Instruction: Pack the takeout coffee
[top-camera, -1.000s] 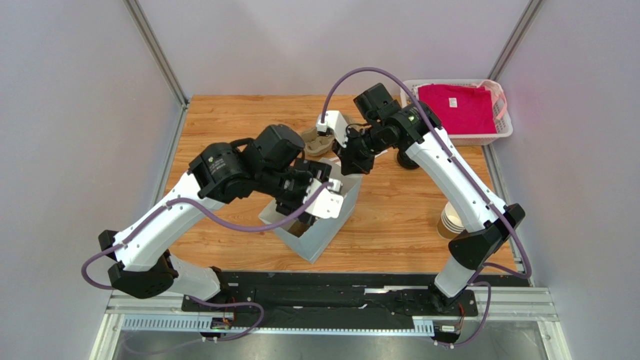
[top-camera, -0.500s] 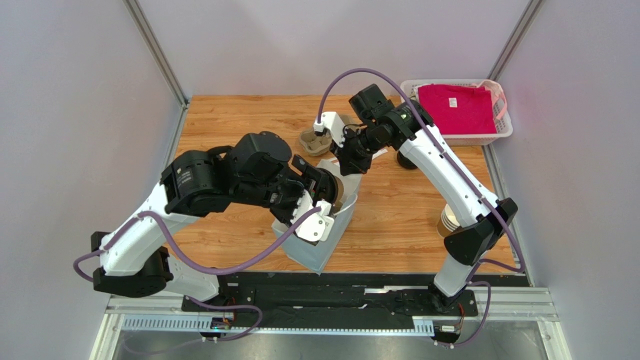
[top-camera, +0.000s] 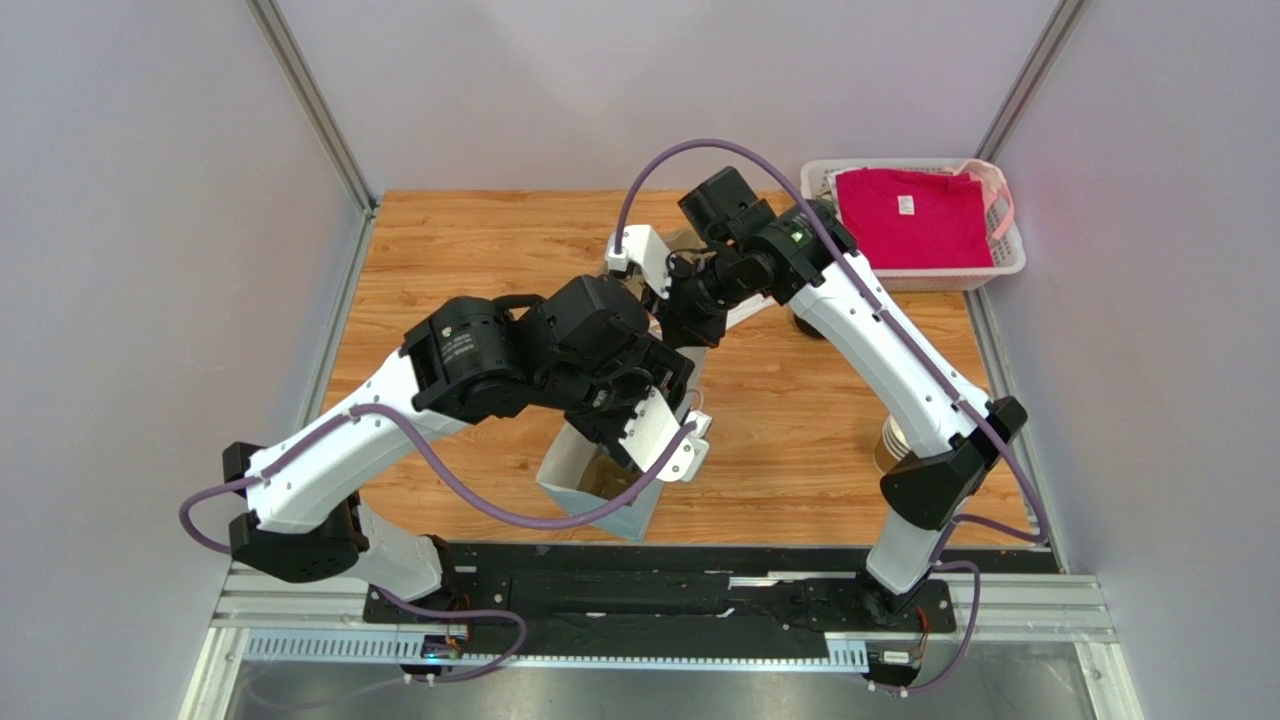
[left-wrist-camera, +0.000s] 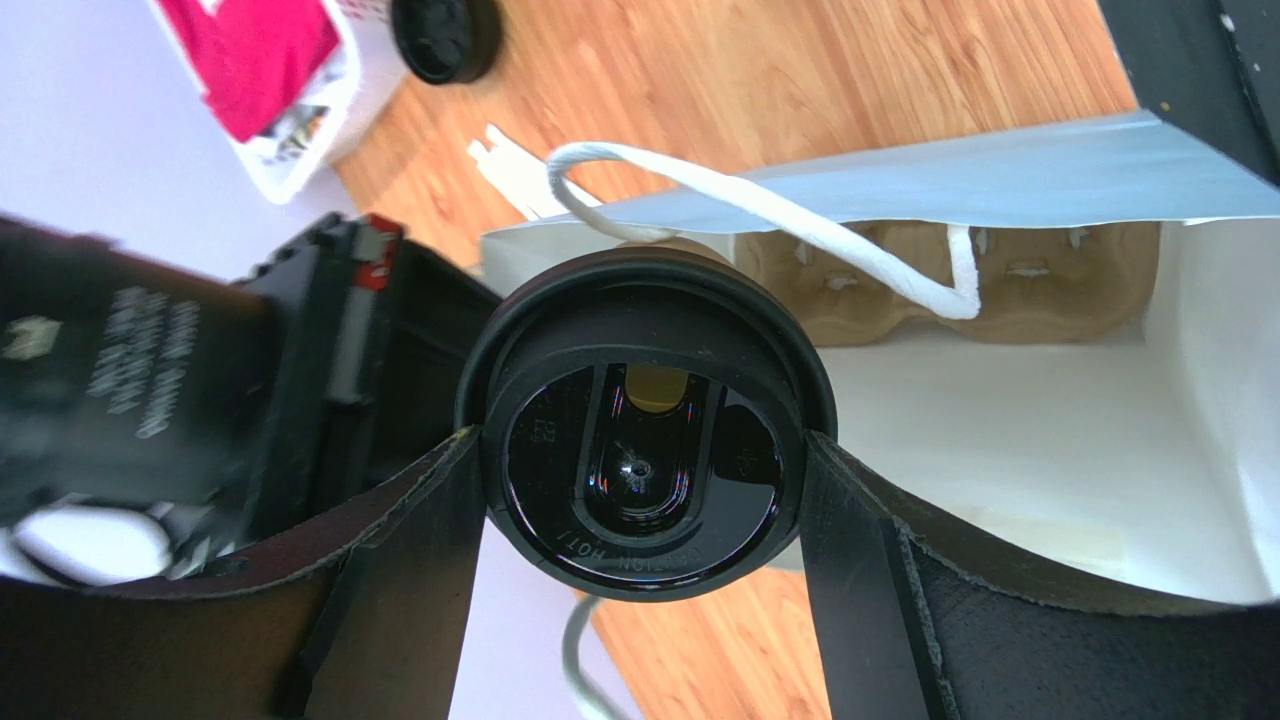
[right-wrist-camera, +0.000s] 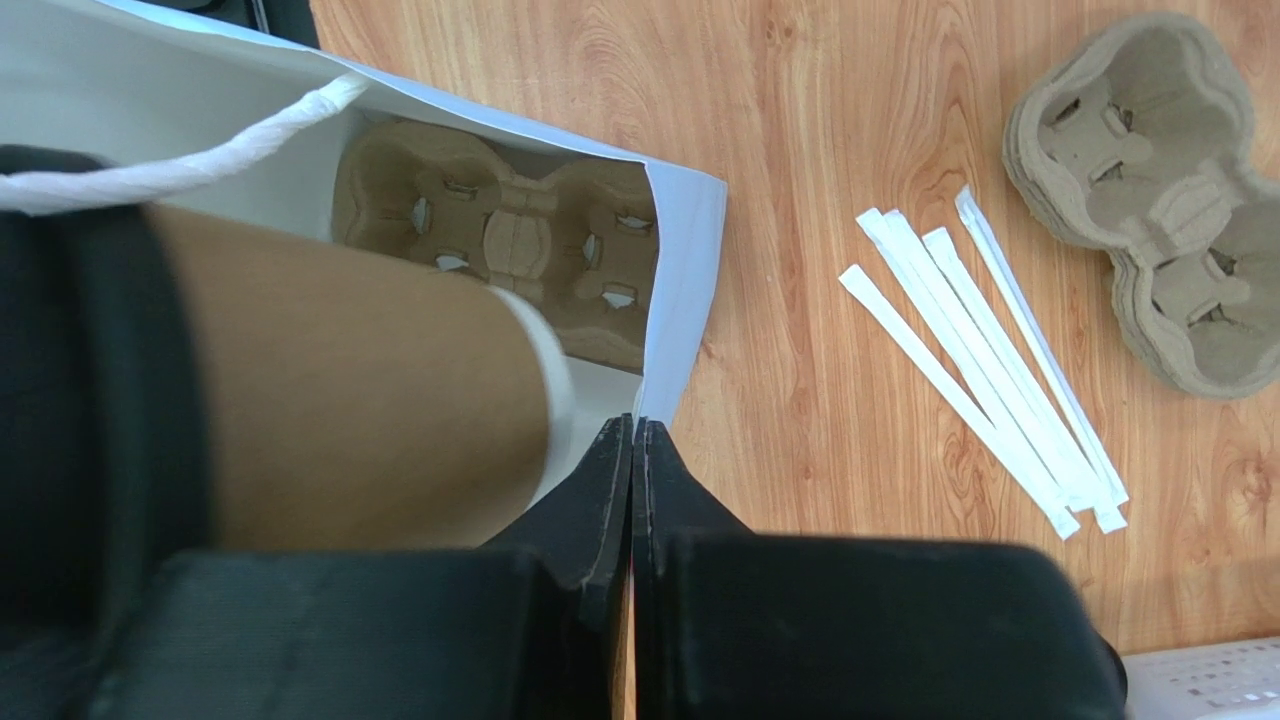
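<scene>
Left gripper (left-wrist-camera: 646, 503) pinched the cup (left-wrist-camera: 646, 450) at the bag (left-wrist-camera: 1052, 435) mouth; right gripper (right-wrist-camera: 633, 450) was clamped on the bag's rim. Cup could snag the handle (left-wrist-camera: 781, 219) or miss the carrier (right-wrist-camera: 496, 225) and tip.

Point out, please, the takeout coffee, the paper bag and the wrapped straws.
takeout coffee (left-wrist-camera: 646, 450), left wrist view, its black lid.
paper bag (right-wrist-camera: 681, 282), right wrist view, its side wall.
wrapped straws (right-wrist-camera: 984, 368), right wrist view, mid-bundle.

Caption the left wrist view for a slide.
Left gripper holds black-lidded kraft-paper cup at mouth of white paper bag, cardboard carrier inside.
</scene>
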